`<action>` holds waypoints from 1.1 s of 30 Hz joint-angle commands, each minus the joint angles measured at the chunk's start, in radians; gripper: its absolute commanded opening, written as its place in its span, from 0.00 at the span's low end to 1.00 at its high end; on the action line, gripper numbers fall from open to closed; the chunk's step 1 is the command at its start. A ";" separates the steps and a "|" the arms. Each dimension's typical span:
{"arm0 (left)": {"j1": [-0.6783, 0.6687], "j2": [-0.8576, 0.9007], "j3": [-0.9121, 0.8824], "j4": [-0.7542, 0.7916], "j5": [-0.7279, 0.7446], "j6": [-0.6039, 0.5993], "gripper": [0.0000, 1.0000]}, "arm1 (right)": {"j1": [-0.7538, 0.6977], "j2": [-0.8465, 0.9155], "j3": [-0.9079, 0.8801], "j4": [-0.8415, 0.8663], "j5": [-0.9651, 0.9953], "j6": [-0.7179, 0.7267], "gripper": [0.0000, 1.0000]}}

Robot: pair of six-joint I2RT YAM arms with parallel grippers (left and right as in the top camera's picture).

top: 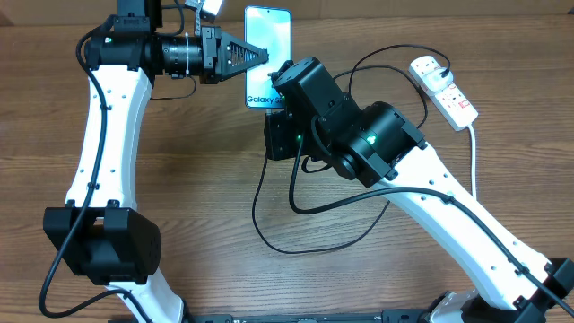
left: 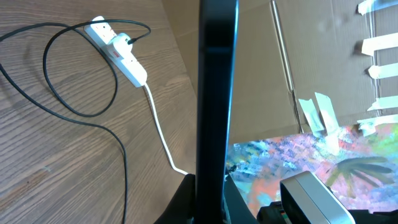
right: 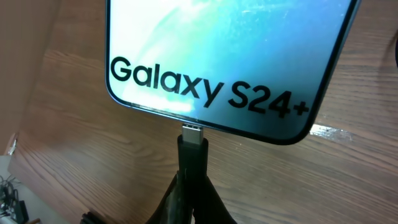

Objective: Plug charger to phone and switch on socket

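I have the left gripper [top: 258,55] clamped on the left edge of the phone [top: 269,31], at the top centre of the overhead view, lit screen facing up. My right gripper [right: 190,186] is closed around the connector of the charger [right: 191,152]. Its metal tip meets the phone's bottom edge below the Galaxy text, though I can't tell how deep it sits. The cable loops across the middle of the table [top: 206,197]. The socket [top: 444,88] lies at upper right with a white plug in it.
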 commanded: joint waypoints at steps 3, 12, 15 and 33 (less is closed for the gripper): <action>0.003 -0.004 0.008 0.002 0.072 0.025 0.04 | -0.007 -0.021 0.027 -0.005 0.013 0.001 0.04; 0.003 -0.004 0.008 0.012 0.078 0.025 0.04 | -0.007 -0.020 0.027 -0.013 0.012 0.005 0.04; 0.003 -0.004 0.008 0.011 0.079 0.025 0.04 | -0.007 -0.020 0.027 -0.013 0.012 0.008 0.04; 0.003 -0.004 0.008 0.011 0.124 0.051 0.04 | -0.007 -0.020 0.027 -0.002 0.011 0.008 0.04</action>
